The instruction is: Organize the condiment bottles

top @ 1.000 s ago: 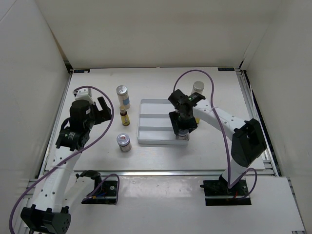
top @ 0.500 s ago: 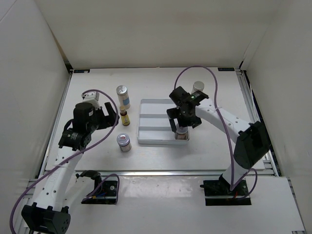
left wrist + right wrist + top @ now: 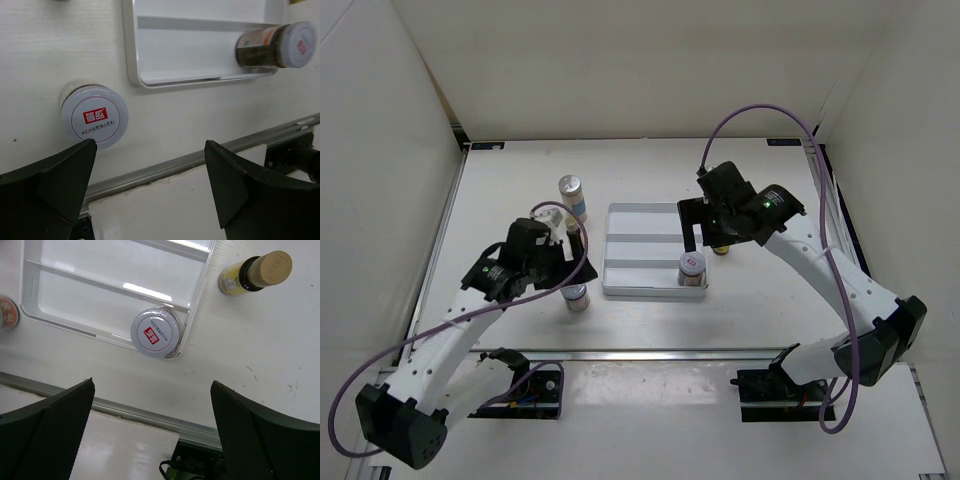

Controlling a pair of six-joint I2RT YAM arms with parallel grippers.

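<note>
A squat silver-lidded jar (image 3: 692,268) (image 3: 155,332) stands in the near right corner of the white tray (image 3: 638,222) (image 3: 100,305). My right gripper (image 3: 705,232) (image 3: 152,384) hangs open above it, holding nothing. A slim yellow bottle (image 3: 252,272) (image 3: 720,246) stands just right of the tray. A second jar (image 3: 576,298) (image 3: 94,116) sits on the table left of the tray. My left gripper (image 3: 570,272) (image 3: 150,145) is open just above and beside that jar, not touching it. A tall white bottle with a blue label (image 3: 572,195) stands further back.
A metal rail (image 3: 200,157) runs along the table's near edge, close to both jars. White walls enclose the table on three sides. The right arm's purple cable (image 3: 760,110) loops over the back right area.
My right gripper opened, left the jar standing in the tray corner and lifted away to the back right. My left arm swung right and forward over the jar beside the tray.
</note>
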